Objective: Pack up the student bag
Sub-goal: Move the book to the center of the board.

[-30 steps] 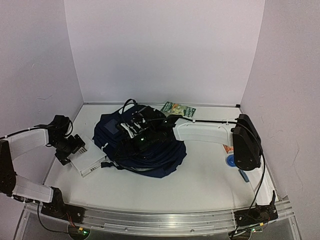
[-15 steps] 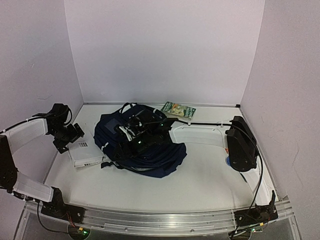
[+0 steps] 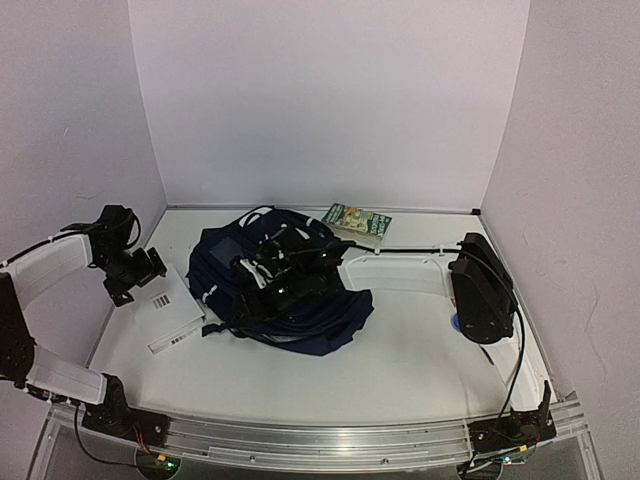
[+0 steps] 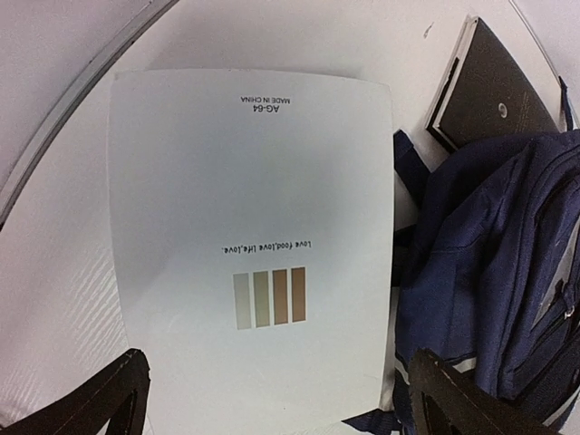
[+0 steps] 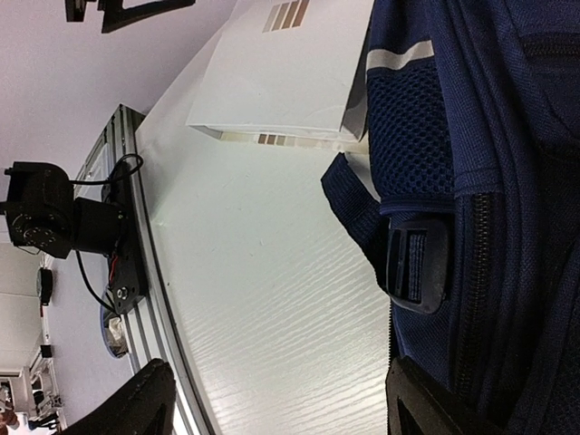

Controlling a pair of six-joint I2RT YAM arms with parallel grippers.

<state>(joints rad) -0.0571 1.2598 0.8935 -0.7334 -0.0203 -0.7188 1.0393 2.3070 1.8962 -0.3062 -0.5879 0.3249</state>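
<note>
The bag lies in the middle of the counter. My right tool is open wide, over the bag's edge. A white box lies just beside the bag, on its left. My left tool hangs open over that box.

Navy student bag with white stripes, slumped flat at centre, straps loose

Robotics lab test cell, plain pale walls at 9, 12 and 3 o'clock boxing a white table, aluminium rail carrying bolted arm bases at 6 o'clock.
</note>
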